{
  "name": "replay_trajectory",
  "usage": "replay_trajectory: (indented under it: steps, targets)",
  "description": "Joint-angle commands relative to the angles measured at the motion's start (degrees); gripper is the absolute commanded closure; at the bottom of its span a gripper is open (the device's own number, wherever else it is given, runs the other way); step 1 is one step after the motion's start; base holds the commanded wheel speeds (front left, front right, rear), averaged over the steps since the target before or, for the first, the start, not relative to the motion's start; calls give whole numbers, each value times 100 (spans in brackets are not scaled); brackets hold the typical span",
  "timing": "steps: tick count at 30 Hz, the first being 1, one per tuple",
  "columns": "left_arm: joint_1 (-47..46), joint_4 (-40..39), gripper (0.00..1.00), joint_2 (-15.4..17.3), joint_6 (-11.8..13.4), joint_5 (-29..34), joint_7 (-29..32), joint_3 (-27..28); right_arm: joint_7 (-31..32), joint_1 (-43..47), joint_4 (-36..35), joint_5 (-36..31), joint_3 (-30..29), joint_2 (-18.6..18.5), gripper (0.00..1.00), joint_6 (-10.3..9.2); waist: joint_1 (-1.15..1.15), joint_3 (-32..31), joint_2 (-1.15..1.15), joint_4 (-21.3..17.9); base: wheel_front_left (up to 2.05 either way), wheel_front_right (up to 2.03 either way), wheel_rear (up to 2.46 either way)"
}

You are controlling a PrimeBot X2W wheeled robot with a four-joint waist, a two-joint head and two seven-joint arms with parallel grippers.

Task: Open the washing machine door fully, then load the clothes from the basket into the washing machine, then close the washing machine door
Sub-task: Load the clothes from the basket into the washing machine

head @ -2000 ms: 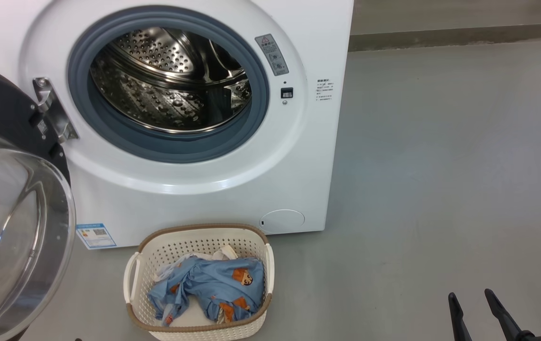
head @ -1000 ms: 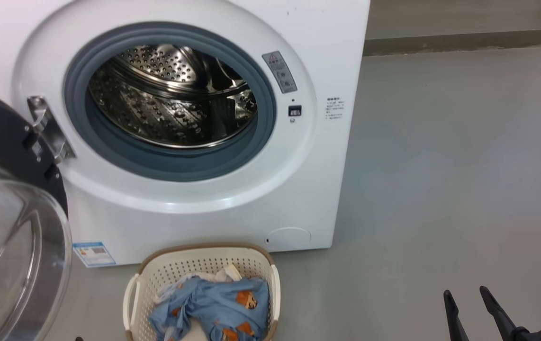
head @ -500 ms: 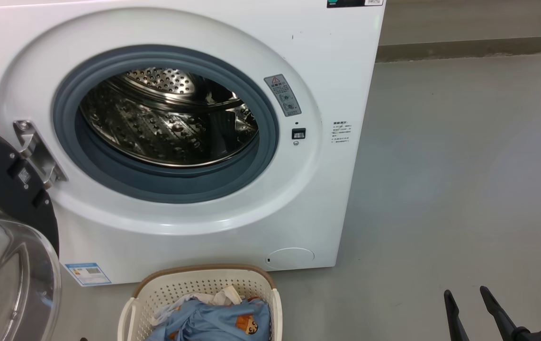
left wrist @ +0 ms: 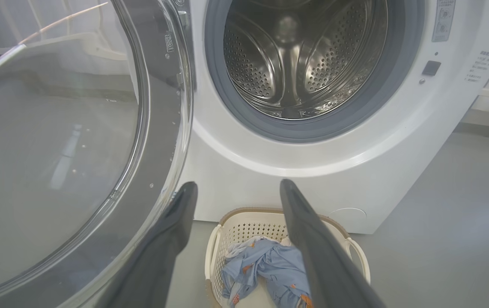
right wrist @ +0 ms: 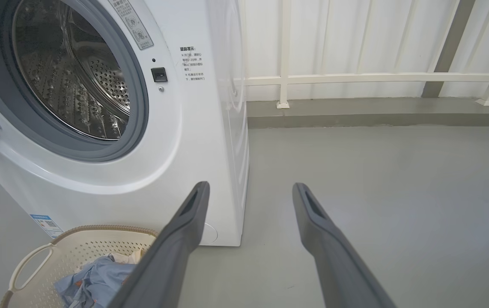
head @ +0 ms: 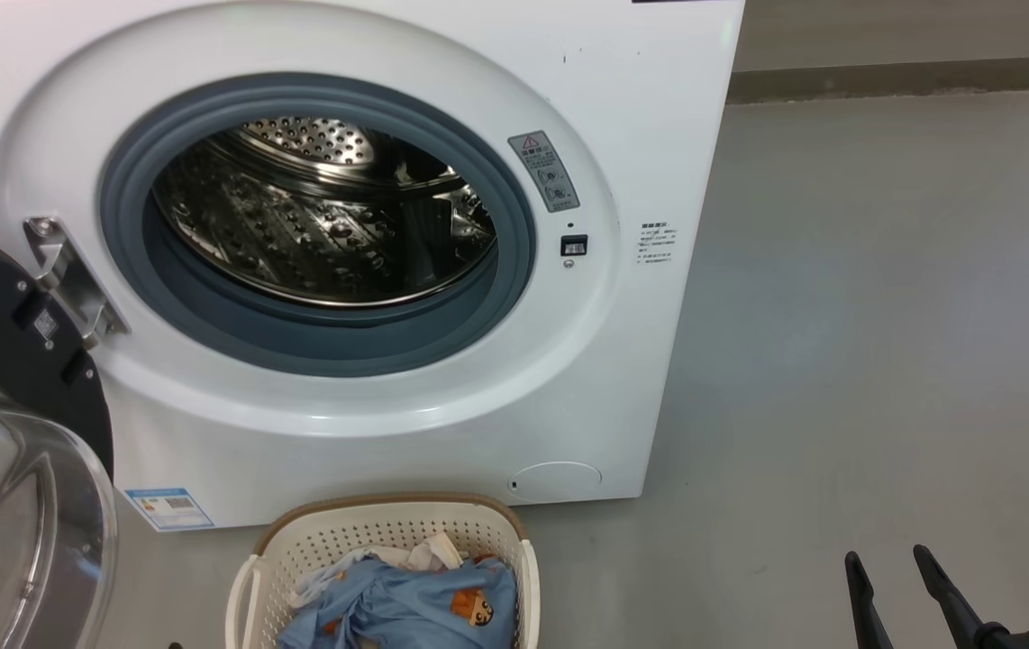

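Spread wide and empty, left fingers (left wrist: pixel 171 231) and right fingers (right wrist: pixel 184 231) point toward the washing machine (head: pixel 388 451).

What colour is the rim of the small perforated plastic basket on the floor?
Brown woven-looking rim on the cream-white perforated plastic basket; clearest in the head view.

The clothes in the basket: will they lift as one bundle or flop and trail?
Probably floppy: the clothes lie crumpled in soft folds. They look tangled, so one pull may drag the white piece along. The basket looks light and might shift.
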Motion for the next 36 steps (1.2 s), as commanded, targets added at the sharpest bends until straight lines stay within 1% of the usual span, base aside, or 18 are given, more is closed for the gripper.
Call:
replay_trajectory:
  steps: [1, 5, 10, 14, 18, 23, 24, 26, 27, 28, 29, 30, 36]
  targets:
    - [-175, -149, 0, 79, -3, 73, -7, 167, -68, -175, -125, 47, 151, -88, 0, 14, 0, 25, 0, 2, 0, 0, 0]
    - [-179, -243, 0, 116, 15, 155, 176, 48, -68, -199, -126, 75, 178, -88, 0, 14, 0, 145, 0, -28, 0, 0, 0]
    - [-330, -374, 0, 179, -86, 115, 432, -117, -68, -307, -154, 128, 247, -88, 0, 14, 0, 467, 0, -135, 0, 0, 0]
    - [-540, -388, 0, 262, -192, -19, 590, -184, -68, -457, -188, 183, 296, -88, 0, 14, 0, 827, 0, -318, 0, 0, 0]
    - [-822, -144, 0, 333, -306, -364, 773, -170, -68, -634, -233, 270, 377, -88, 0, 14, 0, 1269, 0, -591, 0, 0, 0]
    - [-1312, 441, 0, 569, -432, -746, 1037, -261, -68, -876, -281, 406, 516, -88, 0, 14, 0, 1846, 0, -1017, 0, 0, 0]
    - [-1312, 441, 0, 569, -432, -746, 1037, -261, -68, -876, -281, 406, 516, -88, 0, 14, 0, 1846, 0, -1017, 0, 0, 0]
    - [-1518, 674, 0, 690, -466, -933, 1151, -311, -68, -973, -301, 471, 567, -88, 0, 14, 0, 2067, 0, -1188, 0, 0, 0]
    - [-1639, 782, 8, 748, -481, -1056, 1152, -331, -68, -1020, -305, 505, 601, -88, 0, 14, 0, 2176, 0, -1273, 0, 0, 0]
    - [-1755, 914, 22, 812, -491, -1171, 1138, -344, -68, -1066, -306, 539, 645, -88, 0, 14, 0, 2280, 0, -1357, 0, 0, 0]
    - [-1855, 1085, 20, 871, -498, -1294, 1157, -358, -68, -1110, -309, 570, 695, -88, 0, 14, 0, 2381, 0, -1441, 0, 0, 0]
    - [-1944, 1277, 0, 948, -503, -1382, 1223, -396, -68, -1153, -318, 596, 738, -88, 0, 14, 0, 2474, 0, -1522, 0, 0, 0]
    - [-2456, 2101, 0, 1301, -512, -1766, 1188, -641, -68, -1346, -409, 678, 892, -88, 0, 14, 0, 2974, 0, -1934, 0, 0, 0]
